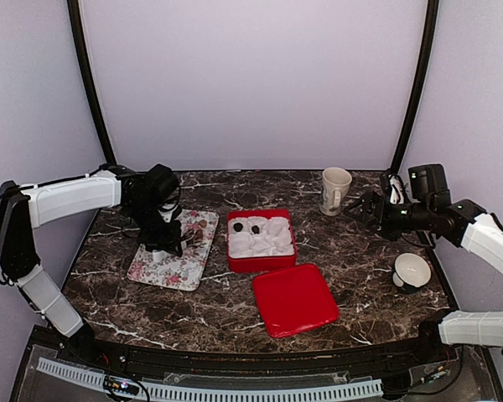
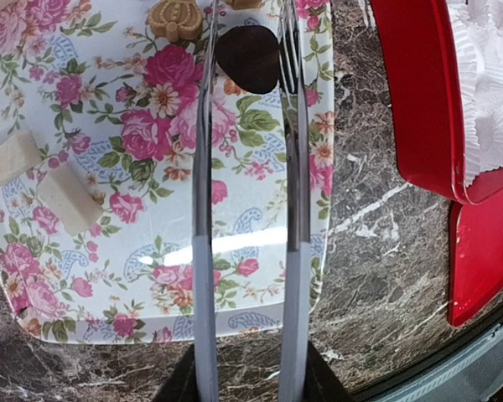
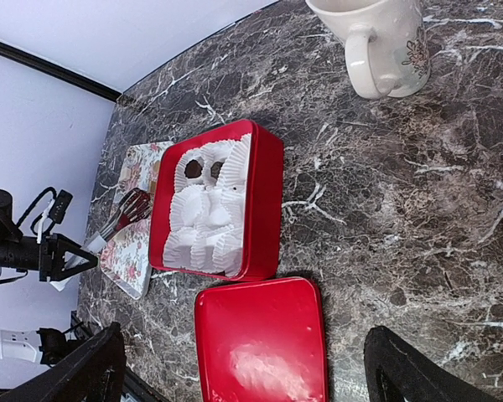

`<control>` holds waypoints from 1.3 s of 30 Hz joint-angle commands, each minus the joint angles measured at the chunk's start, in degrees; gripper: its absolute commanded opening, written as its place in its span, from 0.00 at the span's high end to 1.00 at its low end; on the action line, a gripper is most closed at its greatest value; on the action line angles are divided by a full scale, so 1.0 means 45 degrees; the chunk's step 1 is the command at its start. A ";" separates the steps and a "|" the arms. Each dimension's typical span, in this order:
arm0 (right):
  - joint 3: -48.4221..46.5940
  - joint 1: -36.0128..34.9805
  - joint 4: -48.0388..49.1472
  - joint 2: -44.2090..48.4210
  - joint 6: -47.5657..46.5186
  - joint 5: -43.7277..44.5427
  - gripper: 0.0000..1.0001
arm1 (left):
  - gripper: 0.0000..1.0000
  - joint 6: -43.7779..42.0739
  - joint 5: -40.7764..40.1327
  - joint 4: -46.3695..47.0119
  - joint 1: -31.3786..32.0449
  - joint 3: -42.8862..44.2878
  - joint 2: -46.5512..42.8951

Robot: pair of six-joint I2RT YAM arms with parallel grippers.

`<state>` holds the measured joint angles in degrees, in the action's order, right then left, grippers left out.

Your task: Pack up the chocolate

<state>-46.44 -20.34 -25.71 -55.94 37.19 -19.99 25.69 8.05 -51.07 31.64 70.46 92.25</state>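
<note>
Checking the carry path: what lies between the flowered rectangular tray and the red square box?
Only bare dark marble tabletop separates the flowered tray and red box, clearest in the left wrist view.

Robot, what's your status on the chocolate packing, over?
Left gripper shut on dark round chocolate at floral tray. Right gripper open. Nothing blocks red square tin.

Open tabletop (image 1: 219, 270) strip between floral tray (image 1: 163, 272) and red box (image 1: 260, 264); lid (image 1: 295, 299) lies just before the box; mug (image 1: 335, 190) stands apart.
</note>
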 commanded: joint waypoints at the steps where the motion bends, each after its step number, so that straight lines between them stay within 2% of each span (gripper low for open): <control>1: 0.0182 0.0065 0.0484 0.0186 0.0076 -0.0243 0.00 | 0.70 -0.0058 -0.0058 -0.0856 -0.0077 0.0378 -0.1272; 8: 0.0158 0.0077 0.0635 0.0089 0.0058 -0.0477 0.00 | 0.70 -0.0148 0.0313 -0.1100 -0.0080 0.1171 -0.1993; 14: 0.0142 0.0068 0.0867 0.0003 0.0168 -0.0594 0.00 | 0.71 -0.0331 0.1478 -0.0550 0.0053 0.2612 -0.1865; 19: 0.0071 0.0079 0.0949 -0.0048 0.0202 -0.0636 0.00 | 0.71 -0.0574 0.1298 -0.0408 0.1282 0.4223 -0.0925; 24: 0.0027 0.0080 0.0863 -0.0034 0.0161 -0.0655 0.00 | 0.71 -0.0659 0.1214 0.0294 0.2231 0.5026 0.0186; 32: 0.0273 0.0089 0.0741 0.0236 0.0270 -0.0580 0.00 | 0.71 -0.0612 0.1307 0.1446 0.3067 0.5519 0.1900; 39: 0.0462 0.0104 0.0511 0.0500 0.0310 -0.0480 0.00 | 0.72 -0.0345 0.1554 0.2054 0.3126 0.5732 0.3316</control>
<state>-45.39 -20.23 -23.99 -55.22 38.26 -22.46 23.64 13.91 -44.82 45.41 93.17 105.58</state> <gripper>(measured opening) 0.996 0.305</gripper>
